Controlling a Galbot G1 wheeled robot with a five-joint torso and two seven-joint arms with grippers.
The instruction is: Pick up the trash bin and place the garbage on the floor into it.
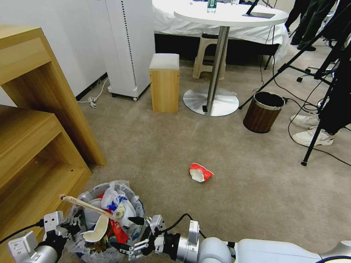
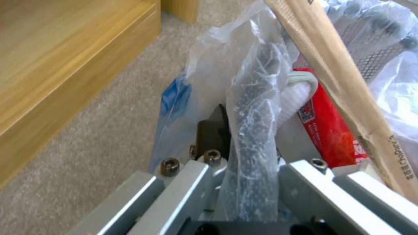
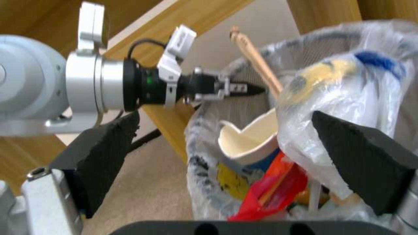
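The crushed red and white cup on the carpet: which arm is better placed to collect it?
Probably the right. The left hand is shut on the trash bin rim, so it is busy. The right hand is open beside the bin, on the cup's side of it.

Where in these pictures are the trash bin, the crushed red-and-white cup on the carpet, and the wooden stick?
trash bin [image 1: 78, 213], head view, bag-lined wall.
crushed red-and-white cup [image 1: 200, 172], head view, its middle.
wooden stick [image 1: 87, 205], head view, mid-shaft.
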